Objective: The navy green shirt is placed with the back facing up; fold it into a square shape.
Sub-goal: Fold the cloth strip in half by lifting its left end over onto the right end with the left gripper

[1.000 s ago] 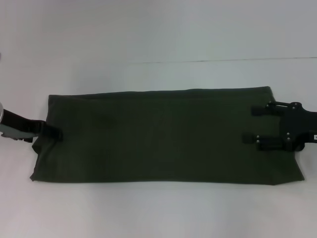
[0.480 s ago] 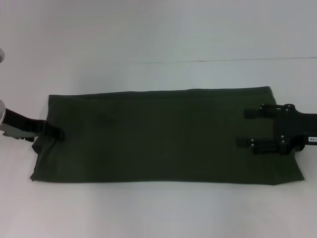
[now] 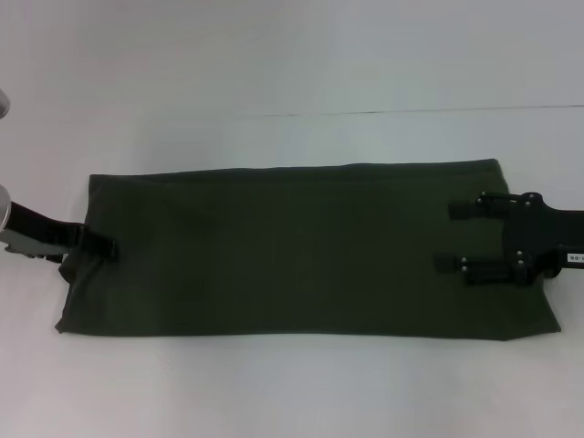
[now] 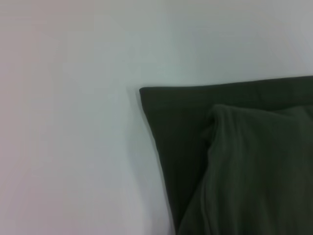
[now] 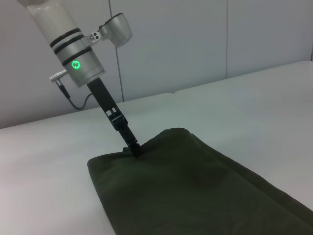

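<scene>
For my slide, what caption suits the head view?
Olive shirt folded into a band, left gripper and right gripper at its ends.

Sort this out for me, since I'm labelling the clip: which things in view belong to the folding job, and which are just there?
Part of the job:
- the dark olive-green soft shirt, lying as a long flat band
- the left gripper, at the shirt's left end
- the right gripper, fingers spread over the shirt's right end

Just there:
- the plain white table; nothing else lies on it

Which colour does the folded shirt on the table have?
The soft folded short-sleeved shirt is plain dark olive green, best seen in the head view.
</scene>
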{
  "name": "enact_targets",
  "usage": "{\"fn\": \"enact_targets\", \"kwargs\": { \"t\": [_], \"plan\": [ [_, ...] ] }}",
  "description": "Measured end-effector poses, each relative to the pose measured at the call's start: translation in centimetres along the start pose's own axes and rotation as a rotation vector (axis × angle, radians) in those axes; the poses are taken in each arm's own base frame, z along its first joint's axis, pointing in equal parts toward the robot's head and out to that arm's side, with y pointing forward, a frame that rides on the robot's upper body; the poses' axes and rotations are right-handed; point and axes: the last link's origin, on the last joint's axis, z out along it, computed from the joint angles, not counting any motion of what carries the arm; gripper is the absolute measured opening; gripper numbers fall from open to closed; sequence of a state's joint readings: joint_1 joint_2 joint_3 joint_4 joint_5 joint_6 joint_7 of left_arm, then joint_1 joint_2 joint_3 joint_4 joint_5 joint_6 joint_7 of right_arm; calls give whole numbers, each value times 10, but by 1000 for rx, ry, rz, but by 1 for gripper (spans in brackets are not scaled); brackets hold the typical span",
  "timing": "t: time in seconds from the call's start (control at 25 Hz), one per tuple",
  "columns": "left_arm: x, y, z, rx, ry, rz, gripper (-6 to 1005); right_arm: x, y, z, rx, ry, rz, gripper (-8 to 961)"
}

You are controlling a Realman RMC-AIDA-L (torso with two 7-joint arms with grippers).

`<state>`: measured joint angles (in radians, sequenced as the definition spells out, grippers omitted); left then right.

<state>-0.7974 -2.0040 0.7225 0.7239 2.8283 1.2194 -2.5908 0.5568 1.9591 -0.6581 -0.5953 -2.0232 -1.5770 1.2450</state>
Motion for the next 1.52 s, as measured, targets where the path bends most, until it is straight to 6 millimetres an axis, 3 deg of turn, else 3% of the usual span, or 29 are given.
{"fn": "enact_targets", "kwargs": {
  "t": [1.52],
  "plan": [
    [1, 13, 9, -30, -21, 9, 912, 0, 0, 1, 1, -1, -12, 881]
  ]
}}
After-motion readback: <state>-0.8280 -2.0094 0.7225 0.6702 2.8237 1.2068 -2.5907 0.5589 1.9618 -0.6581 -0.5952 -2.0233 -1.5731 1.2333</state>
